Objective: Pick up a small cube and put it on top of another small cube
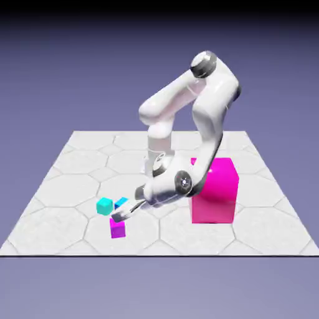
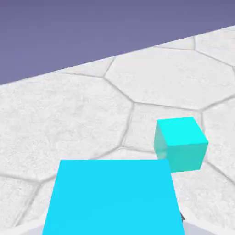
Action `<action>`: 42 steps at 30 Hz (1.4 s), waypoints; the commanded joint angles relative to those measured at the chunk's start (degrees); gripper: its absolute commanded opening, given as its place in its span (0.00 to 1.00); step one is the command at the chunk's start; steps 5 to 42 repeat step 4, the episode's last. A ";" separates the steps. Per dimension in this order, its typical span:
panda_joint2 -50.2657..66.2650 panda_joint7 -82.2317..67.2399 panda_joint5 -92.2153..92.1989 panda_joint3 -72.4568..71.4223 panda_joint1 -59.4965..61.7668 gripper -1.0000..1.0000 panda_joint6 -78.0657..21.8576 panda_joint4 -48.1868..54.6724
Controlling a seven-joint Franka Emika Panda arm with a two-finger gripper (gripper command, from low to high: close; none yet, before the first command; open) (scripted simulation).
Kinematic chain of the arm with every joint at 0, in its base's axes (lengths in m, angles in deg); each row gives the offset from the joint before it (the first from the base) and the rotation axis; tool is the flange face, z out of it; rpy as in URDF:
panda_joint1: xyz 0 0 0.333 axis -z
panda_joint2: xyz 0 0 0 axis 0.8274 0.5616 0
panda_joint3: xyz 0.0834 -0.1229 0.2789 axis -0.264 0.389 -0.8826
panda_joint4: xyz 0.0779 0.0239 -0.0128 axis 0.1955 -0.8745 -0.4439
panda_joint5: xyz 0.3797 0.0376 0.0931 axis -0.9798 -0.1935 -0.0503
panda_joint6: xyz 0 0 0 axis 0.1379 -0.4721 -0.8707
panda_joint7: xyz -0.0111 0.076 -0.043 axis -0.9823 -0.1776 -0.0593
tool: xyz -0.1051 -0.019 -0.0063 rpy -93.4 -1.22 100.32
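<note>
In the lower left of the exterior view the gripper (image 1: 122,214) is holding the small bright blue cube (image 1: 121,202), its jaws closed tight on it, and in the hand view this cube (image 2: 112,197) is filling the bottom of the frame and hiding the finger tips. The cube is hanging just above the small magenta cube (image 1: 117,229), with the cyan cube (image 1: 104,205) just beside it on the left. The hand is probably carrying it low like this so it can be set on one of these two small cubes, while the big magenta block (image 1: 215,190) is standing well apart at the right.
</note>
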 commanded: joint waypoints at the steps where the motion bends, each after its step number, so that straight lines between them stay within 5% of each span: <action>1: -0.17 0.37 0.17 -0.95 1.09 0.00 1.26 -0.47; 2: -0.17 0.37 0.17 -0.95 1.09 1.00 1.26 -0.47; 42: 0.16 -0.45 -0.35 0.85 -0.97 1.00 -1.23 0.42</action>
